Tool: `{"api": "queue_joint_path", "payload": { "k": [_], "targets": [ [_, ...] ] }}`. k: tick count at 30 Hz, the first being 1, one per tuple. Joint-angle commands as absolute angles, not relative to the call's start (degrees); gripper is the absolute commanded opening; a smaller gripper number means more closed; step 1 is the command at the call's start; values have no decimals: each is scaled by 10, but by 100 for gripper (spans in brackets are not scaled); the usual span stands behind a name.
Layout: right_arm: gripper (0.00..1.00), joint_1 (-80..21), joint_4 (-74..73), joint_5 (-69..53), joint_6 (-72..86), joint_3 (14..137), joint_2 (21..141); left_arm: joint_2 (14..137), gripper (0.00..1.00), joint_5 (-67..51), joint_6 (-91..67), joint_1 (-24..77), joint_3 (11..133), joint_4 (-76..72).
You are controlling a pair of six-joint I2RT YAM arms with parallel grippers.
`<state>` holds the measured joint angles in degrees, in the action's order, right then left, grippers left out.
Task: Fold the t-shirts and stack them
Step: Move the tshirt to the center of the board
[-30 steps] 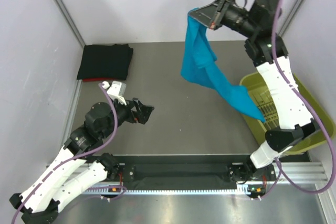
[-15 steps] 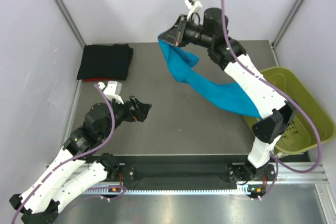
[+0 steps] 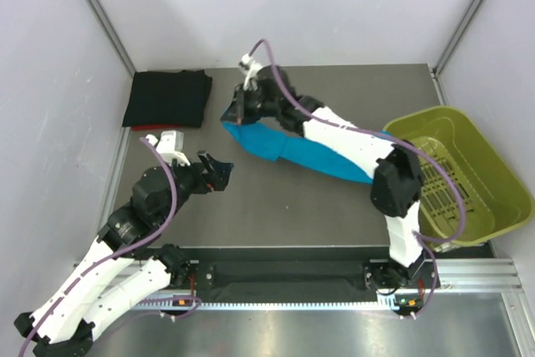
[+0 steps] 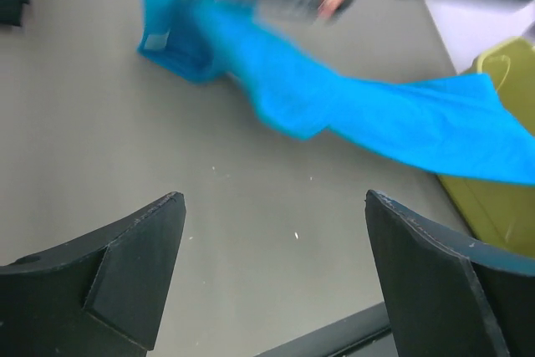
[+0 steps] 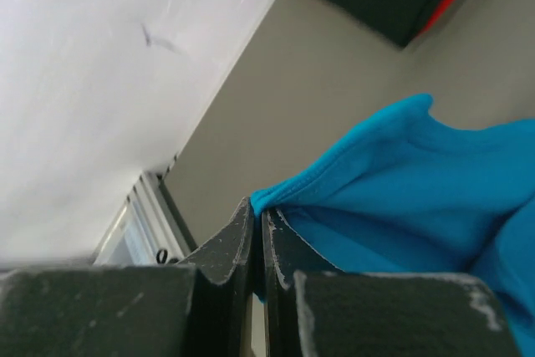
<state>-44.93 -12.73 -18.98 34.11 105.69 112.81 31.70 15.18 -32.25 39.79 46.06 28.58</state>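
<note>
With the right gripper (image 3: 240, 114) clamped on a hem of the teal t-shirt (image 3: 301, 150), just right of the black t-shirt (image 3: 167, 98), I should lower that hem flat. I would then take a second corner with the left gripper (image 3: 217, 171), which hovers empty with jaws apart, nearer me than the black t-shirt. The teal t-shirt's long axis runs from beside the black t-shirt rightward and slightly toward me, with the label end gripped.

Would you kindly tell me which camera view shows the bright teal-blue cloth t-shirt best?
The top external view: the bright teal-blue cloth t-shirt appears stretched out, mostly visible. Left wrist blurs it; right wrist shows only the pinched edge and a broad stretch beside it.
</note>
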Motion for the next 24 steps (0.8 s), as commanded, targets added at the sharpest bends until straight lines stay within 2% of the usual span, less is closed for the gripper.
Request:
{"api": "queue_joint_path", "payload": {
  "k": [1,9,12,14,16,17,20,24],
  "targets": [
    [0,-502,-74,-190,357,1094,1163,284,93,190,-337,398,478,294],
    [0,-550,-105,-204,365,1207,1265,222,93,264,-321,397,502,322],
    [0,-560,-98,-214,373,1212,1280,220,93,284,-315,398,511,327],
    [4,-562,-102,-216,371,1204,1281,221,93,291,-311,398,512,327],
    [11,-561,-111,-214,359,1193,1273,221,94,297,-310,398,510,328],
    [26,-558,-129,-207,354,1175,1256,223,94,297,-313,398,508,327],
    [49,-535,-151,-157,341,1101,1195,229,94,292,-316,398,501,328],
    [58,-480,-175,-102,332,972,1085,250,95,279,-328,398,480,330]
  ]
}}
